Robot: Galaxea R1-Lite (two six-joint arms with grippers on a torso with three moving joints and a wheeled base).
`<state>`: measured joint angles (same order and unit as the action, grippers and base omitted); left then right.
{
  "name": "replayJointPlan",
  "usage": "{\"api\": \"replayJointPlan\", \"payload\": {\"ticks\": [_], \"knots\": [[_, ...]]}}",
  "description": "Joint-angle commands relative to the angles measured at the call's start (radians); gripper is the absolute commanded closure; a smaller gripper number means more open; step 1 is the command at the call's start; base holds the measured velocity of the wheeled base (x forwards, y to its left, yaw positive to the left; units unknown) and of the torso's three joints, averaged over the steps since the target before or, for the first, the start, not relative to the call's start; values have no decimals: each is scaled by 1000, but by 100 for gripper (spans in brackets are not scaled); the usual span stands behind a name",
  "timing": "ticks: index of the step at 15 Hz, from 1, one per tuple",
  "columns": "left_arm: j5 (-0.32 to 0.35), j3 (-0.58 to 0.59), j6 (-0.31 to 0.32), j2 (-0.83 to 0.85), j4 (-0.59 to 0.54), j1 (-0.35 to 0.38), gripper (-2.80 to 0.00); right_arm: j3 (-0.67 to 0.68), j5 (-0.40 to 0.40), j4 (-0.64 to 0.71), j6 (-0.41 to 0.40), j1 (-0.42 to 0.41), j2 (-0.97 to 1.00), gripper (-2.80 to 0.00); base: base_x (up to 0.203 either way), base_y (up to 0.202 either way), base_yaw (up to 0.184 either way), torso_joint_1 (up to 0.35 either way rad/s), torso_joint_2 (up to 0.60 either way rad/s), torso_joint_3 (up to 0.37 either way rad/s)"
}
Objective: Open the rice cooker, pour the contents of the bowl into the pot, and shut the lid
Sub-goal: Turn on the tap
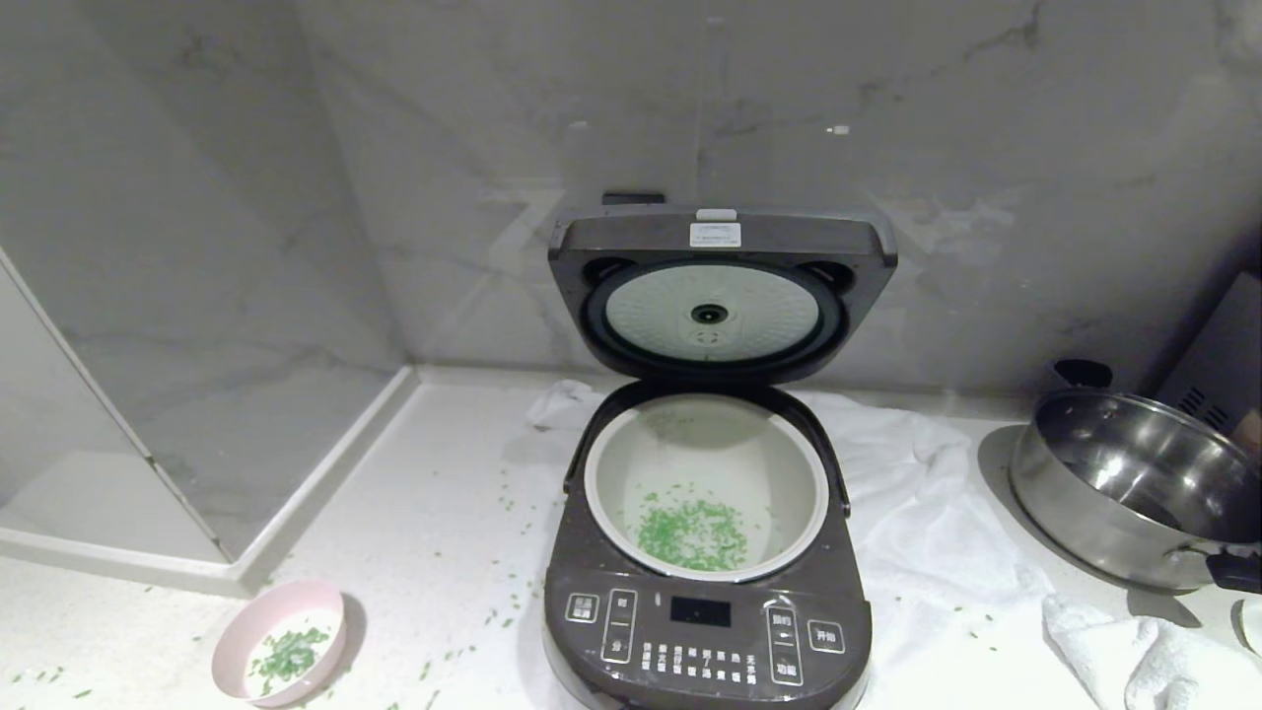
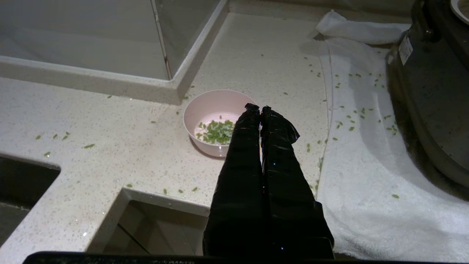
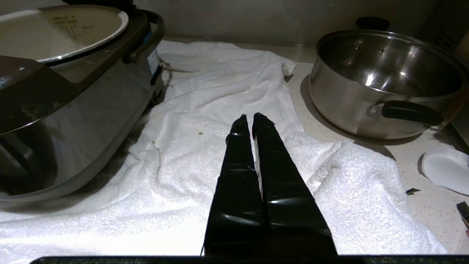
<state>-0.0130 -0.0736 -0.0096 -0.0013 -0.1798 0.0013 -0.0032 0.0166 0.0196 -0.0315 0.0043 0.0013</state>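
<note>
Lid (image 1: 712, 296) stands up at 12 o'clock so we can reach the pot (image 1: 706, 480), greens (image 1: 692, 533) already inside. Bowl (image 1: 281, 655) sits on the tabletop (image 1: 434, 552) at 8 o'clock, some bits left. Our left hand (image 2: 260, 109) is held back on the near side of it, pressed together; right hand (image 3: 248, 117) is pressed together above the towel (image 3: 220, 110), both empty.

Dark brown-grey rice cooker (image 1: 706, 631), white pot (image 1: 705, 463), pale pink bowl (image 1: 280, 656), green contents (image 1: 693, 534).
</note>
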Motion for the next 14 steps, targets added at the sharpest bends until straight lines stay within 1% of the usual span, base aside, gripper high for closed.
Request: {"api": "replayJointPlan", "payload": {"ticks": [1, 9, 14], "knots": [[-1, 0, -1, 0, -1, 0, 0, 0, -4, 0, 11, 0, 0, 0, 0, 0, 0, 0, 0, 0], [-1, 0, 2, 0, -1, -1, 0, 2, -18, -14, 41, -1, 0, 0, 0, 0, 0, 0, 0, 0], [1, 0, 0, 0, -1, -3, 0, 5, -18, -26, 39, 0, -1, 0, 0, 0, 0, 0, 0, 0]]}}
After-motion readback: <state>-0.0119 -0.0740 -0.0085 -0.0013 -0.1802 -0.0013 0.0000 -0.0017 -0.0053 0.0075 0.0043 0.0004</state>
